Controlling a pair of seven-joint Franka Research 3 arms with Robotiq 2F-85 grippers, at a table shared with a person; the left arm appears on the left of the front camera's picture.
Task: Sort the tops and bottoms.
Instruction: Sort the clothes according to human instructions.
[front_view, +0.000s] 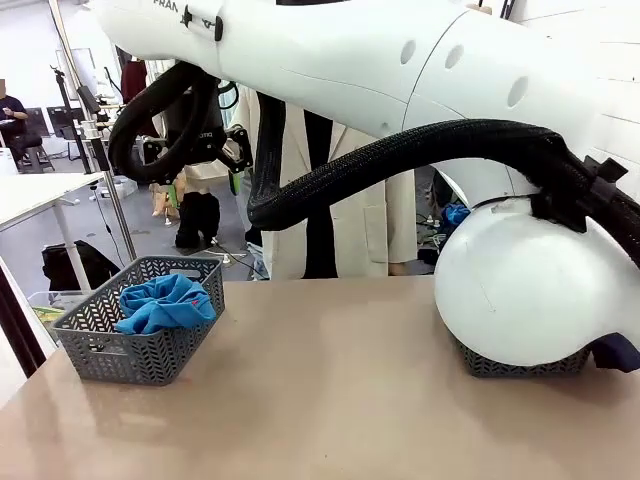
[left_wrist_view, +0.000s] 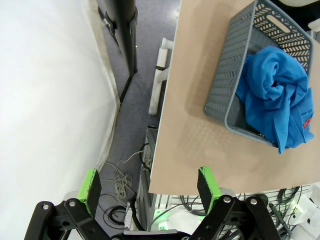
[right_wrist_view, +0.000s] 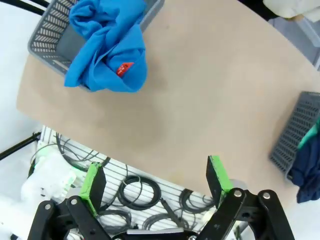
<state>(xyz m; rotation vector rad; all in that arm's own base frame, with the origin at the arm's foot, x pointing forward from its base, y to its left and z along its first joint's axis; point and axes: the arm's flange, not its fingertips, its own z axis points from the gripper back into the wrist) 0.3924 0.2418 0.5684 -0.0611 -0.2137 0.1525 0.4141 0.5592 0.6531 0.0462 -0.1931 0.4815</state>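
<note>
A bright blue garment (front_view: 165, 303) lies bunched in the grey basket (front_view: 100, 350) at the table's left. From above, the blue garment (left_wrist_view: 275, 95) spills over that basket's (left_wrist_view: 225, 100) rim; a red tag shows on the blue garment (right_wrist_view: 107, 45). A dark navy garment (right_wrist_view: 306, 175) and a strip of emerald green (right_wrist_view: 310, 137) lie in the right basket (right_wrist_view: 295, 135); the navy garment (front_view: 615, 352) peeks out behind my arm. My left gripper (left_wrist_view: 149, 184) is open, high over the table's left edge. My right gripper (right_wrist_view: 155, 177) is open above the bare tabletop, also seen raised (front_view: 205, 188).
My right arm's white elbow (front_view: 530, 290) hides most of the right basket (front_view: 520, 365). A person in a beige coat (front_view: 340, 200) stands at the far side. The tabletop (front_view: 330, 380) between the baskets is bare. Cables and a rack (right_wrist_view: 140, 190) lie below the near edge.
</note>
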